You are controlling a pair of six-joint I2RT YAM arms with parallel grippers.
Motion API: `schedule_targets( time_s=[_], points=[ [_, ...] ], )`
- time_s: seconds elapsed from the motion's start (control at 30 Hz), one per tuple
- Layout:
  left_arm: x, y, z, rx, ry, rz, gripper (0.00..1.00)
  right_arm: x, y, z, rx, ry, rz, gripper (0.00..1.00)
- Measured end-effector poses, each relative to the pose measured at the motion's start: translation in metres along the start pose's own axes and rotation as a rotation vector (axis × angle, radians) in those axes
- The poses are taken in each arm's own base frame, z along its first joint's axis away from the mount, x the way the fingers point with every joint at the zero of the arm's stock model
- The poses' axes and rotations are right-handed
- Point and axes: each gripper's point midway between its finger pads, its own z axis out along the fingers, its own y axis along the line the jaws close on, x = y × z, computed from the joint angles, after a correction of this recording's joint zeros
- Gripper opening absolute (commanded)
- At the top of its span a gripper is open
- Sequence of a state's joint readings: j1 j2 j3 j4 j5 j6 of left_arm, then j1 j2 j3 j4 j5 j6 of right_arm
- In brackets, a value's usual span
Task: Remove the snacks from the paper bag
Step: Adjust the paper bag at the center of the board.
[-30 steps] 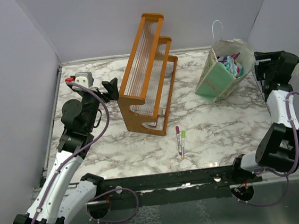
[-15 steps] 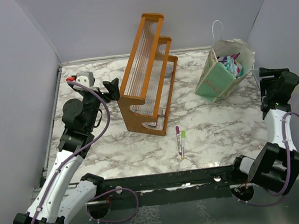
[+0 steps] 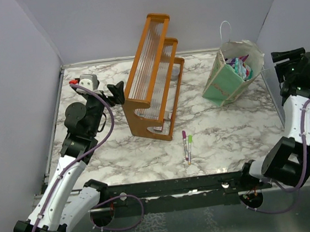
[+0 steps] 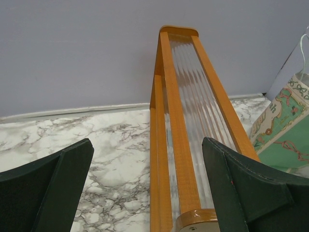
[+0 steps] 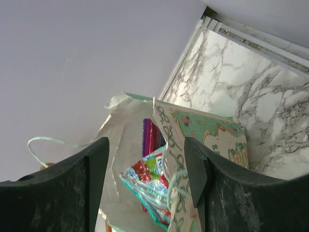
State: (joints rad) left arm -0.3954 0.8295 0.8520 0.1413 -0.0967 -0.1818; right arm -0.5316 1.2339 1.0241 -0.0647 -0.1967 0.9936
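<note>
Top external | right claw point(image 3: 277, 57) released, pulled back from paper bag point(image 3: 224, 86) | left claw point(image 3: 116, 91) released

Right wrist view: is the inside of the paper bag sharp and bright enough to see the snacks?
Right wrist view: snacks and paper bag sharp, evenly lit; the near fingers dark and soft. Top view: sharp, but the snacks show very small.

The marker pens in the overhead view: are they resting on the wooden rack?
No, the marker pens lie flat on the marble table, just past the near end of the wooden rack.
</note>
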Motion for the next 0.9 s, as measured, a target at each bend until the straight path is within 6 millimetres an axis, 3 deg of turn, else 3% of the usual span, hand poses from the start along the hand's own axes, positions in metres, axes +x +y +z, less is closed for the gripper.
schedule_targets(
  time_s=[0.1,0.27,0.43,0.7,0.9],
  points=[
    [0.0,-0.001,0.0,0.002,0.0,-0.003,0.99,-0.003,-0.001,0.013,0.048,0.035,-0.009,0.49],
    [0.0,-0.002,0.0,0.006,0.001,-0.004,0.99,0.02,-0.032,0.023,0.151,0.132,0.011,0.5],
    [0.0,-0.002,0.0,0.006,0.001,-0.004,0.99,0.035,-0.048,0.022,0.207,0.196,0.043,0.52],
    [0.0,-0.002,0.0,0.008,0.001,-0.004,0.99,0.04,-0.054,0.015,0.264,0.218,0.077,0.55],
    [0.0,-0.003,0.0,0.009,0.001,-0.004,0.99,0.026,-0.036,0.009,0.258,0.197,0.075,0.49]
  ],
)
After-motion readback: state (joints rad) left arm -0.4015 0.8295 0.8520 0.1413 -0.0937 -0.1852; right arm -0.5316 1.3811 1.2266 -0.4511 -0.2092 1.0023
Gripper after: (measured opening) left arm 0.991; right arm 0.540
